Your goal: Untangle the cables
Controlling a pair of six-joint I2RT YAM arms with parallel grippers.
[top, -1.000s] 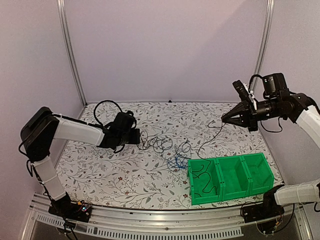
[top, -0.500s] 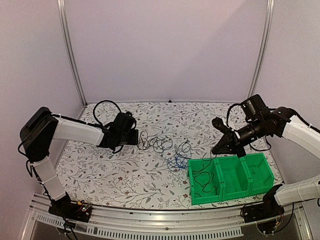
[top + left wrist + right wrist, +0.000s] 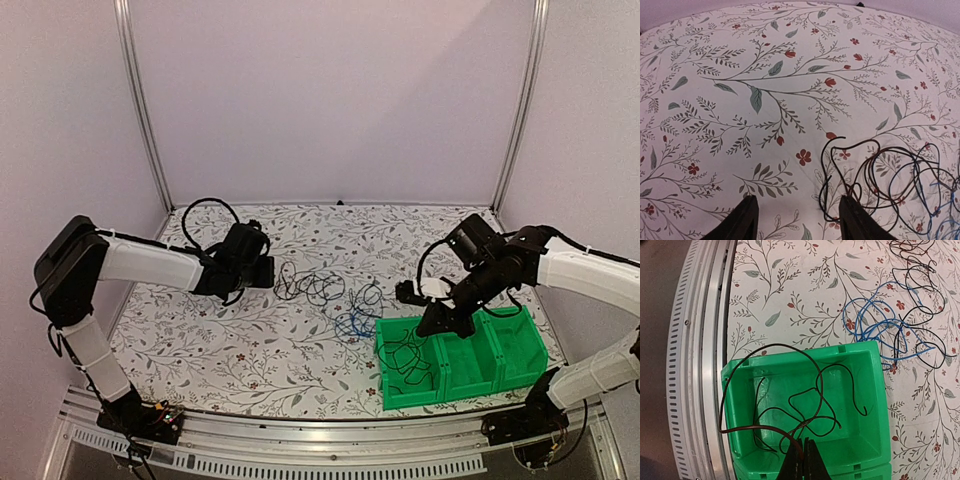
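A tangle of thin black cables (image 3: 318, 289) lies mid-table, with a bright blue cable (image 3: 353, 323) coiled at its near side. My left gripper (image 3: 270, 272) is open just left of the tangle. In the left wrist view (image 3: 797, 200) its right finger (image 3: 855, 222) is beside a black loop (image 3: 875, 170), touching nothing. My right gripper (image 3: 432, 326) is shut on a dark cable (image 3: 810, 400) that hangs coiled into the left compartment of the green bin (image 3: 385, 385). In the right wrist view the gripper (image 3: 804, 441) is over that compartment, and the blue cable (image 3: 875, 330) lies beyond the bin.
The green bin (image 3: 880, 405) has three compartments and stands at the front right, near the table's metal front rail (image 3: 700, 365). The thick hose (image 3: 195, 215) of the left arm loops behind that arm. The back wall and frame posts (image 3: 140, 110) bound the table.
My right arm has swung down from high at the back right to the bin's left compartment, carrying the dark cable with it. The left arm has barely moved.
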